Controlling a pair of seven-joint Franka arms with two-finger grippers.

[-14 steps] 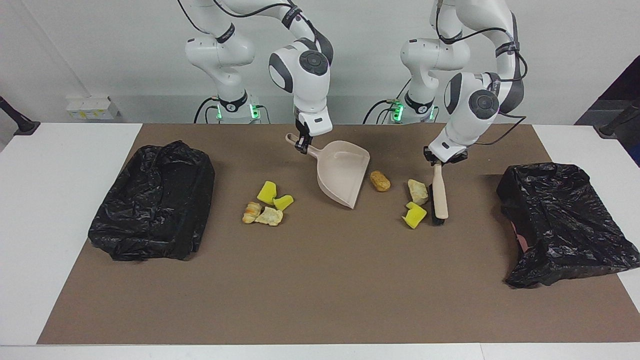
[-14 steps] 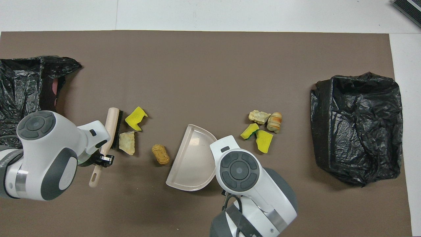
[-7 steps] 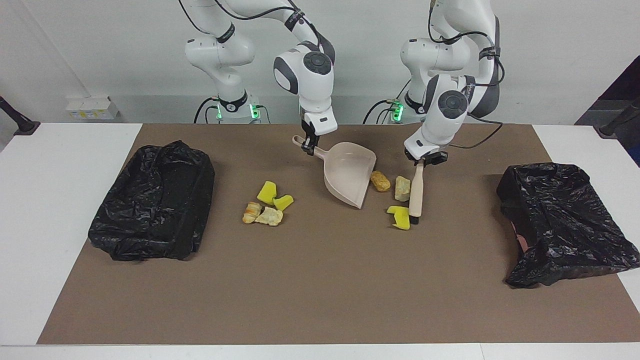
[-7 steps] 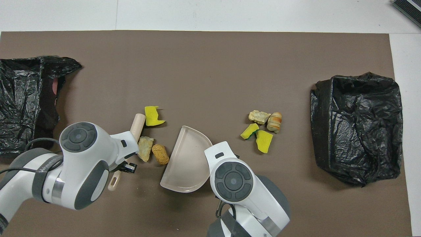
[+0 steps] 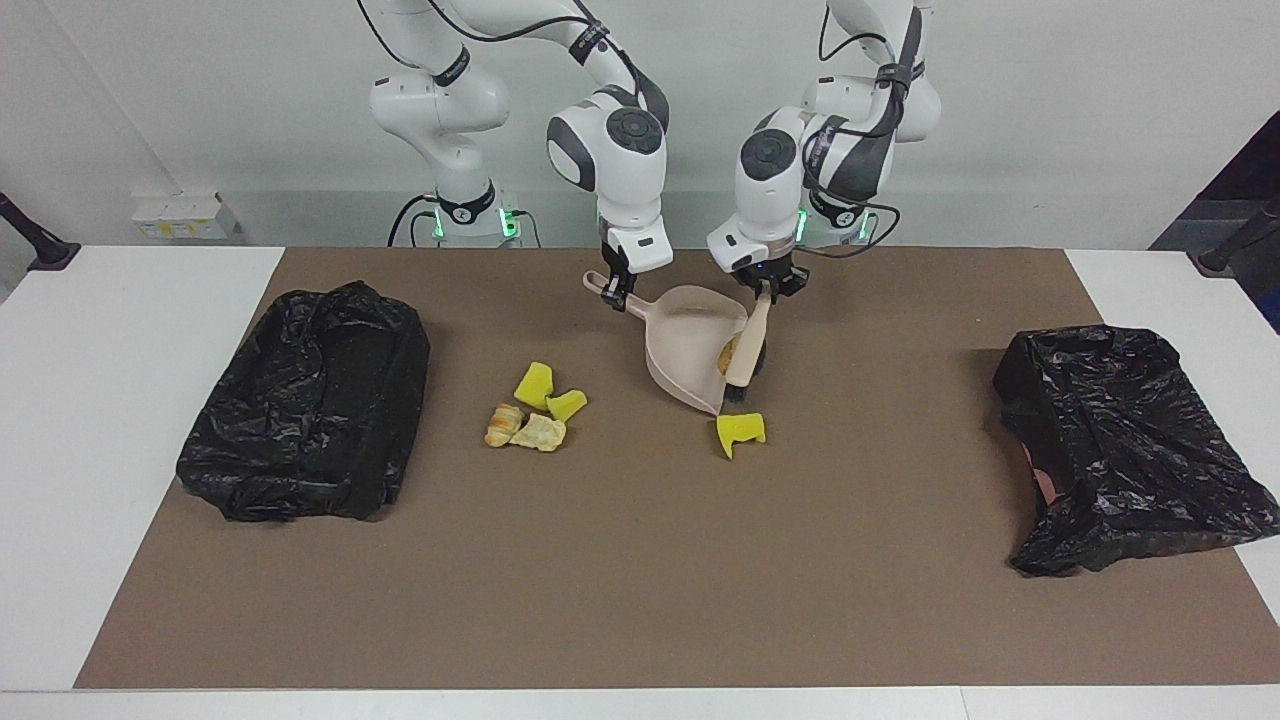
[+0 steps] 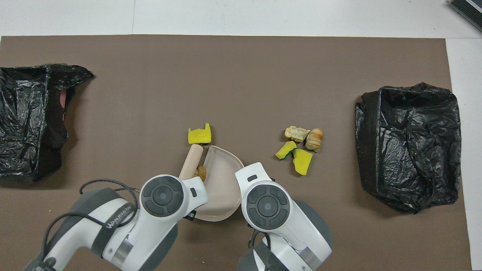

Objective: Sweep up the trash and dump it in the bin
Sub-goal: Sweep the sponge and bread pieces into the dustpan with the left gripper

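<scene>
While the beige plastic dustpan (image 5: 693, 348) is pinched at its handle by the right end effector (image 5: 612, 292), the wooden-handled brush (image 5: 748, 345), clamped in the left end effector (image 5: 764, 291), is pressed against the pan's mouth near the robots' edge of the surface, a tan bread-like lump (image 6: 200, 172) inside and a yellow sponge piece (image 5: 740, 430) just outside.

Lighting bright and even in both views, diffuse, from above. Shadows soft and short: a faint one beside the dustpan (image 5: 690, 345) and darker ones under the black bags (image 5: 305, 400). Mild sheen on the bag plastic and the white arm shells; no hard glare. Focus sharp throughout, no motion blur. Straight desk (image 5: 120, 450) edges show negligible distortion.
</scene>
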